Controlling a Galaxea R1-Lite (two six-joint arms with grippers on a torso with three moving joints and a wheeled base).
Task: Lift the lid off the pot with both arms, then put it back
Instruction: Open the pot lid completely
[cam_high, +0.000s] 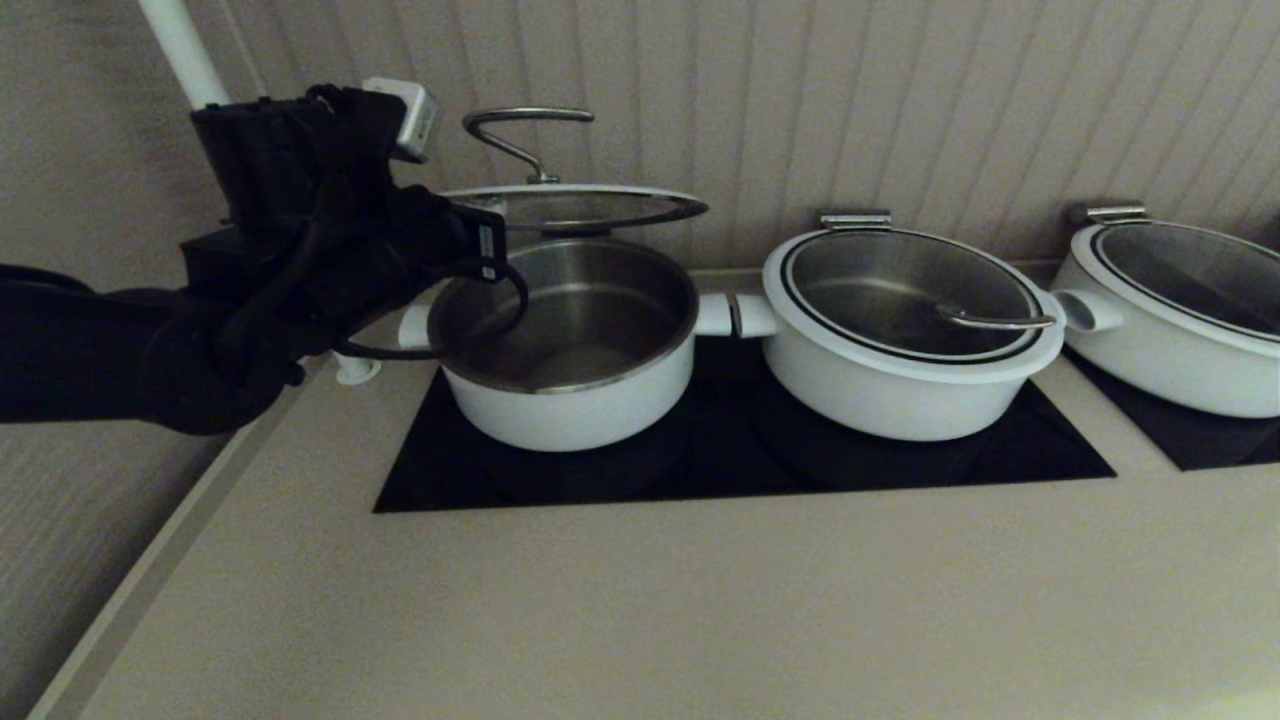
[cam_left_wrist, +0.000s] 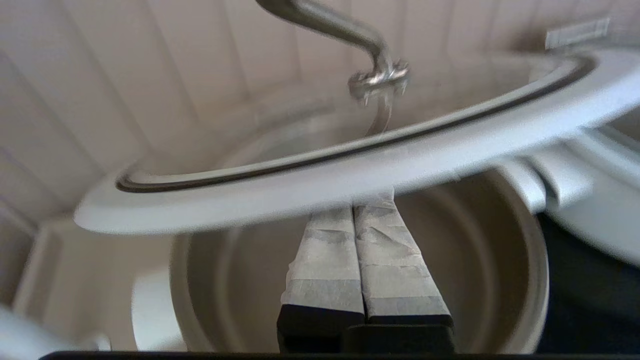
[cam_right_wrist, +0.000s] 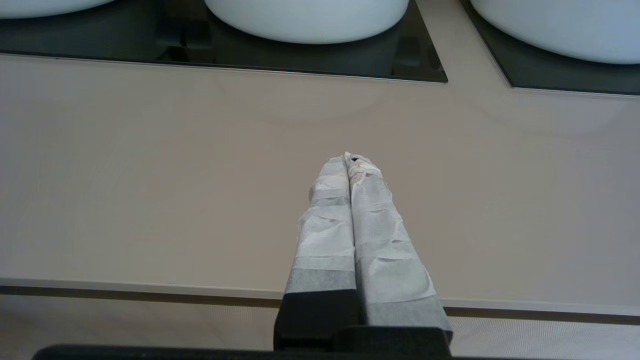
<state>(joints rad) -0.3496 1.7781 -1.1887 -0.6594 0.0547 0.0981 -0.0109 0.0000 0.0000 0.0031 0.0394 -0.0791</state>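
Lid (cam_high: 575, 208): round glass disc with a white rim, a thin black ring inside the rim and a bent steel loop handle (cam_high: 520, 135) on a central stud. It hangs clear of the round white pot with steel lining (cam_high: 570, 340), directly above the pot's open mouth and roughly level, slightly tilted.

Left gripper (cam_left_wrist: 370, 200): its white-wrapped fingers (cam_left_wrist: 325, 260) lie pressed together side by side, tips passing under the lid's near white rim (cam_left_wrist: 350, 175). The lid rests on top of the closed fingertips rather than between them. Beyond and below the jaws sits the empty steel interior of the pot (cam_left_wrist: 475, 260). In the head view the bulky black left arm (cam_high: 300, 250) with loose cables reaches in beside the pot, wrist at rim height.

Pot: stands on a black glass cooktop panel (cam_high: 740, 450) set into a beige counter (cam_high: 640, 600); a short white stub handle (cam_high: 712, 314) is visible on each side.

Right gripper (cam_right_wrist: 350, 162): closed on nothing, white-wrapped fingers together, above bare counter (cam_right_wrist: 150, 175) near its front edge, well apart from the lid and out of the head view.

Surroundings: a second white pot with its glass lid in place (cam_high: 905, 330) stands just beside the open pot on the same panel; a third lidded white pot (cam_high: 1180, 310) stands further along.
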